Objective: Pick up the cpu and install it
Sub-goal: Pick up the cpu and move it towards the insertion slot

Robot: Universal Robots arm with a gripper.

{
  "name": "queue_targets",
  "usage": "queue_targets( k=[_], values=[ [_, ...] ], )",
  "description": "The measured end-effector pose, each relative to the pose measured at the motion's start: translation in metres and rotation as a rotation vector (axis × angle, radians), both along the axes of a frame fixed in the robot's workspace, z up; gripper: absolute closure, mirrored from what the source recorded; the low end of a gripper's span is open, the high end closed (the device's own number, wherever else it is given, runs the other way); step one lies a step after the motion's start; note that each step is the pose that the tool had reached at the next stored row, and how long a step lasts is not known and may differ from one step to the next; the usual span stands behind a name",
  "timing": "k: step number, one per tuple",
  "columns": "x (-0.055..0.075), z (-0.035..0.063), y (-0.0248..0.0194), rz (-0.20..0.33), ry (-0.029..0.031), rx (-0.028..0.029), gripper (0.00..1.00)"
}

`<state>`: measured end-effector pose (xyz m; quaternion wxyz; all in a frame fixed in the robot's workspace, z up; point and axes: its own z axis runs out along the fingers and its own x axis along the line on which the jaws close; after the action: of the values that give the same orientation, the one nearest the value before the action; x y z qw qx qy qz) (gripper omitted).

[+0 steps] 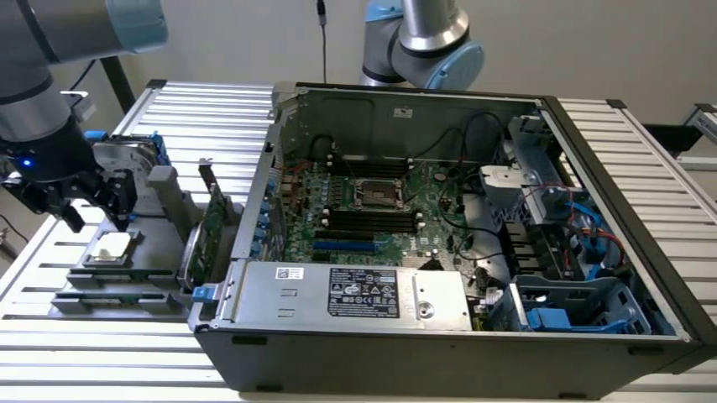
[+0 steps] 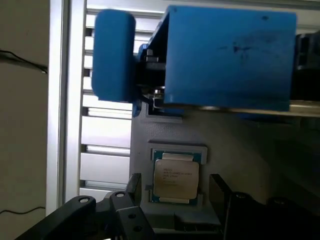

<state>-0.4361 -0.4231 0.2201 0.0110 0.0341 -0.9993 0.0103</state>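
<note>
Right, jaws spread wide, holding nothing. Gripper hangs just above cpu. Cpu lies flat in grey holder on table, outside case, toward exterior view's left. In wrist view I see chip between fingers, untouched. My read: light, stiff, thin. Metal lid smooth, likely slippery. Underside contacts probably fragile. I'd take it by two opposite edges, level, gentle squeeze. Little edge seems to stand proud of holder, so margin looks small. Socket looks empty.
</note>
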Motion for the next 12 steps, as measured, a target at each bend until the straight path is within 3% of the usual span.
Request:
queue_targets(
  k=[7, 12],
  values=[
    [0.0005, -0.0030, -0.0006, 0.000, -0.0002, 0.0001, 0.35],
    [0.0008, -0.0082, -0.0025, 0.000, 0.0034, 0.0007, 0.35]
  ],
)
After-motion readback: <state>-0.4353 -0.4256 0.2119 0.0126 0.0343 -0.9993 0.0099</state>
